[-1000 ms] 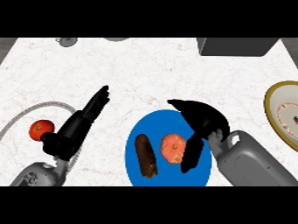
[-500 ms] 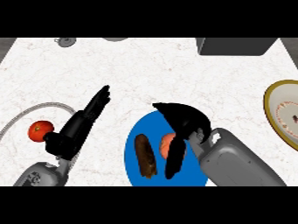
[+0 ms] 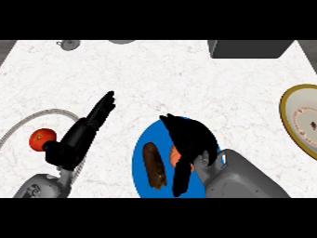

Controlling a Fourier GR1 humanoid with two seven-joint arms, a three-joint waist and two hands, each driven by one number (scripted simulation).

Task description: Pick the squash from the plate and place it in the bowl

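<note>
Right now the right hand [image 3: 188, 137] sits directly over the orange squash [image 3: 175, 155] on the blue plate [image 3: 141, 144], fingers not yet closed around it. Left hand [image 3: 92, 123] rests released, mid-left, farther off.

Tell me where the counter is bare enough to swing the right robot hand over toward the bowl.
Bare counter runs between the blue plate and the yellow-rimmed bowl, and across the middle up to the dark box. It is crowded on the plate: the right robot hand covers the orange squash beside a brown item. The left robot hand rests open beside the ringed plate holding a tomato.
</note>
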